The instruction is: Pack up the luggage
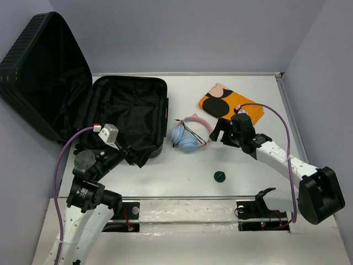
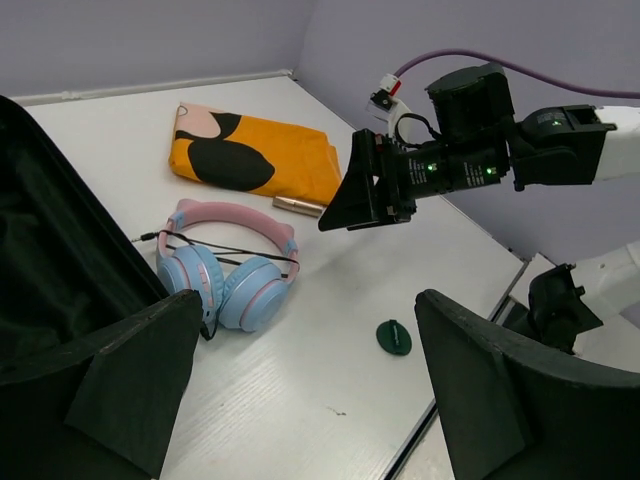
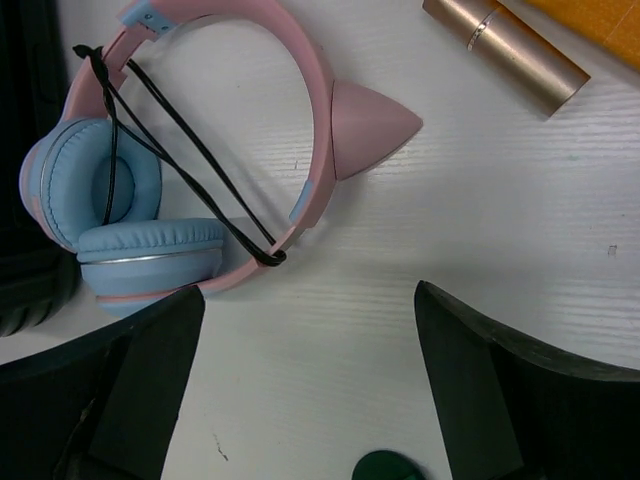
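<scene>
1. The tabletop is white with a faint wood grain. Pale lilac walls close it in at the back and on both sides.
2. The luggage lies open on the left half of the tabletop. Its black fabric lining faces up, and its ribbed lid stands tilted back against the left wall. I see nothing lying on the lining.
3. Blue headphones with a pink band and cat ears lie flat just beside the luggage's right edge. A black cord is wound across them.
4. A folded orange cloth with black blots lies further back and to the right, near the rear wall. A gold tube lies along its near edge, between the cloth and the headphones.
5. A small dark green round piece sits alone on the bare tabletop, nearer to me than the headphones.
6. My right claw hangs over the tabletop just right of the headphones. Its fingers are spread and hold nothing.
7. My left claw sits at the luggage's near right corner and points across the tabletop. Its fingers are also spread wide and hold nothing.
</scene>
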{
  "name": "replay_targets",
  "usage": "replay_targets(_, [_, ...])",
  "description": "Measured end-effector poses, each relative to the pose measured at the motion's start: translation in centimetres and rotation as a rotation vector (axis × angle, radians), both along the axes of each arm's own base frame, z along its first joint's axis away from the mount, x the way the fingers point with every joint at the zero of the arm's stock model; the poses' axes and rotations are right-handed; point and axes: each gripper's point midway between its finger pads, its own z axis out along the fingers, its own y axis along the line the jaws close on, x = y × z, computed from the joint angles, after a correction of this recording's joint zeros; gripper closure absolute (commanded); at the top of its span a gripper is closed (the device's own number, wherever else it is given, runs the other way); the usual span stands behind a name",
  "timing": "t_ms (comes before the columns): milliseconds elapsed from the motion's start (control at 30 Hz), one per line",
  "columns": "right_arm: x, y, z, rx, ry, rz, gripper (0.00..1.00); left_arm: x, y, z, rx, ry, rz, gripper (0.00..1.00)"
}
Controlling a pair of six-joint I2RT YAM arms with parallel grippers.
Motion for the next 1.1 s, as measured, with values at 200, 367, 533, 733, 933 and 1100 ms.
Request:
replay_targets(200, [0.9,0.3,-0.6,-0.013,0.018,-0.005,0.09,-0.3,0.1,0.4,-0.006,-0.017,0.000,0.01])
replay_targets(367, [1.9,0.3,-1.4,-0.040,0.040,-0.021,0.12,-0.3,0.1,0.4,-0.006,-0.017,0.000,0.01])
replay_targets(533, [3.4,0.7,-3.1,-0.073,0.080,-0.036,0.16,-0.5,0.2,0.6,-0.010,-0.027,0.000,0.01])
replay_targets(733, [4.5,1.0,-5.1,-0.101,0.126,-0.046,0.25,-0.5,0.2,0.6,-0.011,-0.029,0.001,0.01])
replay_targets(933, [5.0,1.5,-7.5,-0.112,0.172,-0.048,0.55,-0.6,0.2,0.7,-0.012,-0.032,0.003,0.01])
replay_targets(1100, [5.8,2.3,-7.8,-0.084,0.162,-0.061,0.90,-0.7,0.3,0.8,-0.014,-0.039,0.003,0.01])
